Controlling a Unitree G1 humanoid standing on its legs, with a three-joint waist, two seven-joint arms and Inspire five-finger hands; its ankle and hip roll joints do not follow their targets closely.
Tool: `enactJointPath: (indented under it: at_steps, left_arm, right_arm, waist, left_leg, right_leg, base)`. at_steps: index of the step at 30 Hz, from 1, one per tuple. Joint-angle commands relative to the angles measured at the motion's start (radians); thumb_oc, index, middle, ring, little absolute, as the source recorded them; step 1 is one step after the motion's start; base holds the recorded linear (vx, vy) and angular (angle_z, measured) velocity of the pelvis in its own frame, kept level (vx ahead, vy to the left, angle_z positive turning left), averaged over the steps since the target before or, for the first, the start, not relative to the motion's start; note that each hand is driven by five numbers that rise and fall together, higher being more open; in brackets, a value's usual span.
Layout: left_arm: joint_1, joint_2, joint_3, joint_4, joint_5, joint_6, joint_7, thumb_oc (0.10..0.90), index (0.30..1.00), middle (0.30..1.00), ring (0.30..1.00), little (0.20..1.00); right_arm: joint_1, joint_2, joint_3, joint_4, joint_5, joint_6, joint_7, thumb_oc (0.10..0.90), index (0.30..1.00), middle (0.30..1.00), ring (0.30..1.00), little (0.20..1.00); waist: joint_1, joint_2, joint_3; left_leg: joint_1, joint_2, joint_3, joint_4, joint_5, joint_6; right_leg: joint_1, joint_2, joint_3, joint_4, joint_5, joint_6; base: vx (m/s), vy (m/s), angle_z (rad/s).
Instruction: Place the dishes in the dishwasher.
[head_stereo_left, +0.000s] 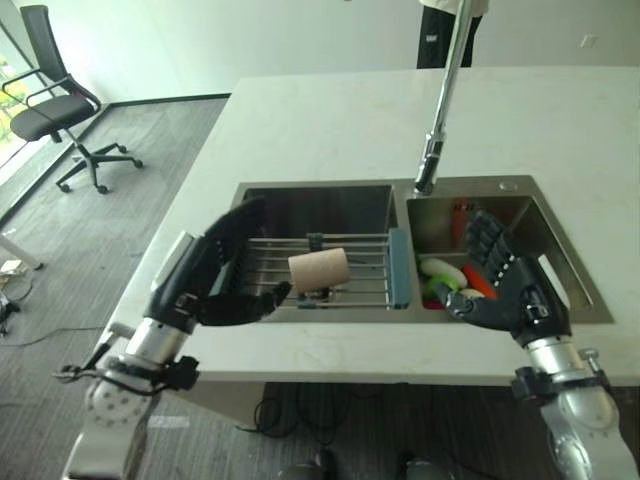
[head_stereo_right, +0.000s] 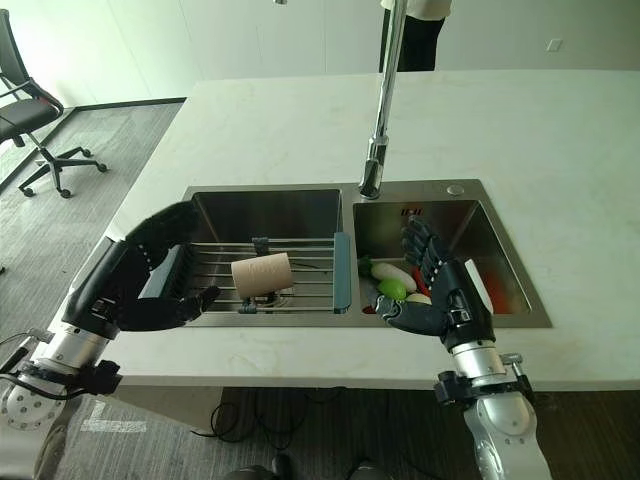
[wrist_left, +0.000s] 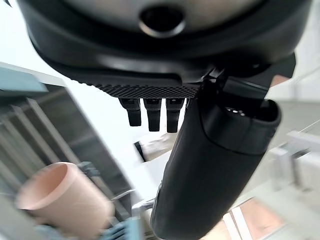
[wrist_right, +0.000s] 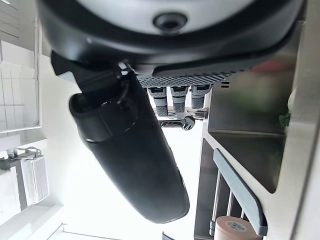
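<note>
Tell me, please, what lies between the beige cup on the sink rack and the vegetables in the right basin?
In the left eye view, the rack's blue-grey end bar stands between the cup and the vegetables.

One cup (head_stereo_left: 319, 269), two basins (head_stereo_left: 318, 206).

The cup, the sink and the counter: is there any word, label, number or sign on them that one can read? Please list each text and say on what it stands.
None can be read.
Tan cup lying on its side on the wire rack: no print visible on it.
Right sink basin: a small red mark on its back wall, too small to read.
White counter and faucet: no text seen.
</note>
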Motion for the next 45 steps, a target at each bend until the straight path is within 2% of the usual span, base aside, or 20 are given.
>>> enactJointPath:
  at_steps: [1,5,9,15,22,29,34,37,45]
  left_arm:
    - [-0.133,0.025,0.025,-0.024,-0.021,-0.030,0.042,0.800,0.900,0.900,0.900,0.900]
    - [-0.228,0.074,-0.040,0.040,0.015,0.040,0.036,0.800,0.900,0.900,0.900,0.900]
    - [-0.320,0.091,-0.118,0.123,0.034,0.065,0.072,0.800,0.900,0.900,0.900,0.900]
    - [-0.407,0.093,-0.176,0.214,0.050,0.111,0.098,0.800,0.900,0.900,0.900,0.900]
    - [-0.468,0.120,-0.232,0.336,0.194,0.155,0.110,0.800,0.900,0.900,0.900,0.900]
    - [-0.516,0.182,-0.273,0.468,0.297,0.183,0.092,0.800,0.900,0.900,0.900,0.900]
    - [-0.542,0.210,-0.284,0.529,0.307,0.173,0.101,0.800,0.900,0.900,0.900,0.900]
    - [-0.549,0.208,-0.289,0.558,0.322,0.180,0.101,0.800,0.900,0.900,0.900,0.900]
    - [-0.550,0.182,-0.302,0.567,0.336,0.181,0.093,0.800,0.900,0.900,0.900,0.900]
  right_arm:
    - [-0.118,-0.040,0.004,-0.081,-0.008,-0.082,-0.014,0.800,0.900,0.900,0.900,0.900]
    - [-0.162,-0.059,0.046,-0.057,-0.016,-0.072,-0.006,0.800,0.900,0.900,0.900,0.900]
    - [-0.184,-0.074,0.066,-0.035,-0.014,-0.070,0.008,0.800,0.900,0.900,0.900,0.900]
    - [-0.203,-0.094,0.072,-0.014,-0.013,-0.062,0.039,0.800,0.900,0.900,0.900,0.900]
    - [-0.214,-0.115,0.074,0.002,-0.018,-0.047,0.068,0.800,0.900,0.900,0.900,0.900]
    - [-0.211,-0.135,0.069,0.011,-0.012,-0.021,0.098,0.800,0.900,0.900,0.900,0.900]
    - [-0.218,-0.148,0.071,0.027,-0.014,-0.021,0.104,0.800,0.900,0.900,0.900,0.900]
    - [-0.214,-0.159,0.070,0.023,-0.055,-0.016,0.115,0.800,0.900,0.900,0.900,0.900]
    - [-0.219,-0.171,0.073,0.031,-0.061,0.001,0.141,0.800,0.900,0.900,0.900,0.900]
  waist:
    - [-0.018,0.003,-0.079]
    - [-0.035,0.014,-0.087]
    - [-0.058,0.019,-0.095]
    - [-0.084,0.019,-0.100]
    - [-0.105,0.021,-0.106]
    - [-0.125,0.031,-0.112]
    - [-0.131,0.035,-0.113]
    - [-0.136,0.036,-0.113]
    - [-0.138,0.031,-0.111]
  left_leg:
    - [0.062,0.076,-0.022,0.031,-0.138,-0.055]
    - [0.069,0.074,-0.005,0.031,-0.141,-0.049]
    - [0.077,0.074,0.013,0.031,-0.146,-0.046]
    - [0.083,0.074,0.029,0.031,-0.148,-0.046]
    - [0.088,0.076,0.048,0.031,-0.151,-0.048]
    - [0.089,0.077,0.064,0.031,-0.150,-0.049]
    - [0.090,0.078,0.071,0.031,-0.151,-0.051]
    - [0.089,0.079,0.074,0.031,-0.149,-0.051]
    - [0.092,0.080,0.077,0.031,-0.149,-0.052]
  right_leg:
    - [0.039,-0.025,-0.018,-0.063,-0.008,0.112]
    - [0.042,-0.025,-0.006,-0.063,-0.009,0.117]
    - [0.045,-0.020,0.012,-0.063,-0.013,0.120]
    - [0.049,-0.001,0.045,-0.063,-0.025,0.113]
    - [0.050,0.009,0.065,-0.063,-0.032,0.111]
    - [0.047,0.018,0.085,-0.063,-0.035,0.112]
    - [0.047,0.021,0.094,-0.063,-0.037,0.112]
    - [0.046,0.024,0.100,-0.063,-0.039,0.112]
    - [0.051,0.028,0.106,-0.063,-0.042,0.110]
  base:
    - [-0.01,0.058,-0.02]
    - [0.00,0.056,-0.03]
    - [0.00,0.047,-0.09]
    - [0.00,0.014,-0.26]
    - [0.00,-0.003,-0.11]
    - [0.01,0.005,-0.09]
    - [0.01,0.005,-0.04]
    - [0.02,0.020,-0.05]
    - [0.00,0.001,0.00]
